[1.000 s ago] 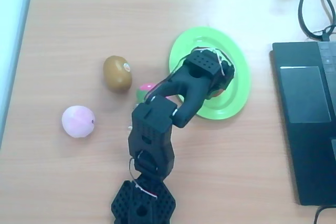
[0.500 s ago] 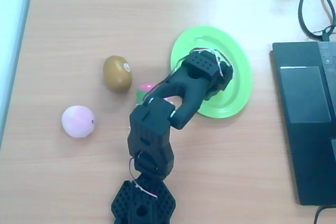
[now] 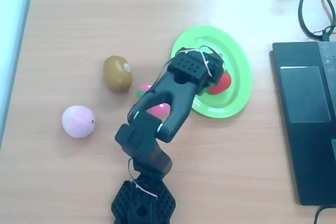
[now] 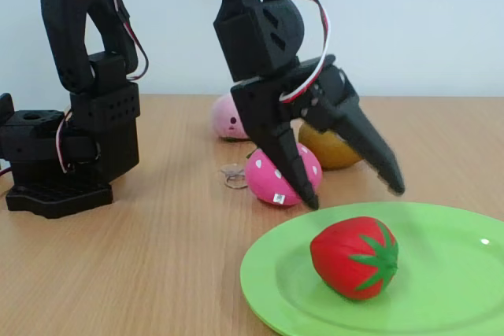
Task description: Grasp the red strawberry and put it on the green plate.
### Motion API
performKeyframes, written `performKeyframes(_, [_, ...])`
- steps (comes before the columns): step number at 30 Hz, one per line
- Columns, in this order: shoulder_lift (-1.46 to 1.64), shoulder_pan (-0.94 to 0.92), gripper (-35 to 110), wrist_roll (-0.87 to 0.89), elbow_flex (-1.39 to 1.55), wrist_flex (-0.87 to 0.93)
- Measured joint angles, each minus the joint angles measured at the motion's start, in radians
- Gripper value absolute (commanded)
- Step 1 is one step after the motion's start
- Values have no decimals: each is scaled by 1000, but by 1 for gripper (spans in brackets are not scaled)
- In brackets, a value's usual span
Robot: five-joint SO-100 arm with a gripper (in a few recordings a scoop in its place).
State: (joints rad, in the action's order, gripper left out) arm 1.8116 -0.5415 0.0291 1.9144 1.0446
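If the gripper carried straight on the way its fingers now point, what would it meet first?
Probably the green plate: the open gripper points down just above its rim, the strawberry lying slightly nearer the camera; depth is uncertain.

Lighting's bright and even in both views, pretty soft, no harsh glare. The overhead view is a bit washed out and hazy, with faint shadows under the arm (image 3: 168, 108). The fixed view is sharper, with a small highlight on the green plate (image 4: 482, 241).
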Motion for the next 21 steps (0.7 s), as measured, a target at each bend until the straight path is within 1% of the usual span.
performKeyframes(6, [282,120,37,28,40,0])
performKeyframes(9, [463,224,22,61,89,-17])
performKeyframes(11, [595,285,18,114,143,-49])
performKeyframes(14, [793,350,4,150,267,-156])
performKeyframes(17, [953,417,-6,161,411,-242])
performKeyframes(18, [1000,443,-8,152,468,-270])
performKeyframes(21, [1146,485,-8,150,653,-318])
